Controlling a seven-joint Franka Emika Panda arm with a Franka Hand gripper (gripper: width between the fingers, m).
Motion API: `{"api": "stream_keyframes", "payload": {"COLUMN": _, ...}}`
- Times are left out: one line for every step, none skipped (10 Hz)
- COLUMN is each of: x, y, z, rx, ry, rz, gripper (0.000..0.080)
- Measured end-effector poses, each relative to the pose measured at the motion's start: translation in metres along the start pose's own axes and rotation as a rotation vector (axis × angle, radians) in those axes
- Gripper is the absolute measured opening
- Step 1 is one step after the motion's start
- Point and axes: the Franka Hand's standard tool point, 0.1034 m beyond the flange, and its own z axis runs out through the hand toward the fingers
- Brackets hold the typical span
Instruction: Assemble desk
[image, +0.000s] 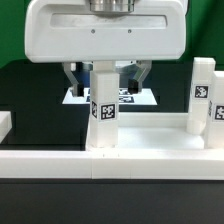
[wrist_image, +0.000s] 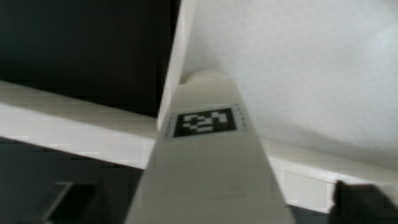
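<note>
1. The gripper (image: 104, 72) is seen straddling the top of an upright white leg (image: 103, 110). Its fingers (image: 73, 78) stand on either side with gaps apparent, so the leg is not yet clamped.
2. That leg stands on the desk slab (image: 150, 135), toward 9 o'clock of the slab's middle in the exterior view. Its tag (wrist_image: 205, 122) is plain in the wrist view.
3. A second leg (image: 202, 95) stands at the slab's 3 o'clock end. The marker board (image: 150, 98) lies on the dark bench (image: 30, 90) at 12 o'clock, behind the gripper.
4. Risk, as judged: if the jaws are closed off-centre, the leg could be tipped or twisted out of its socket.
5. If the leg is only partly seated, a lift or release could leave it leaning or toppled onto the slab.
6. A sideways pull could also shift the whole slab.
</note>
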Motion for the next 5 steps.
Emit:
{"api": "stream_keyframes", "payload": {"x": -0.0001, "y": 0.0002, "z": 0.0001, "rx": 0.0, "ry": 0.0, "rz": 0.0, "gripper": 0.0379}}
{"api": "stream_keyframes", "payload": {"x": -0.0002, "y": 0.0003, "z": 0.0002, "rx": 0.0, "ry": 0.0, "rz": 0.001, "gripper": 0.0379}}
{"api": "stream_keyframes", "payload": {"x": -0.0002, "y": 0.0002, "z": 0.0002, "rx": 0.0, "ry": 0.0, "rz": 0.001, "gripper": 0.0288}}
{"api": "stream_keyframes", "payload": {"x": -0.0002, "y": 0.0002, "z": 0.0002, "rx": 0.0, "ry": 0.0, "rz": 0.002, "gripper": 0.0288}}
{"api": "stream_keyframes", "payload": {"x": -0.0002, "y": 0.0003, "z": 0.0002, "rx": 0.0, "ry": 0.0, "rz": 0.016, "gripper": 0.0288}}
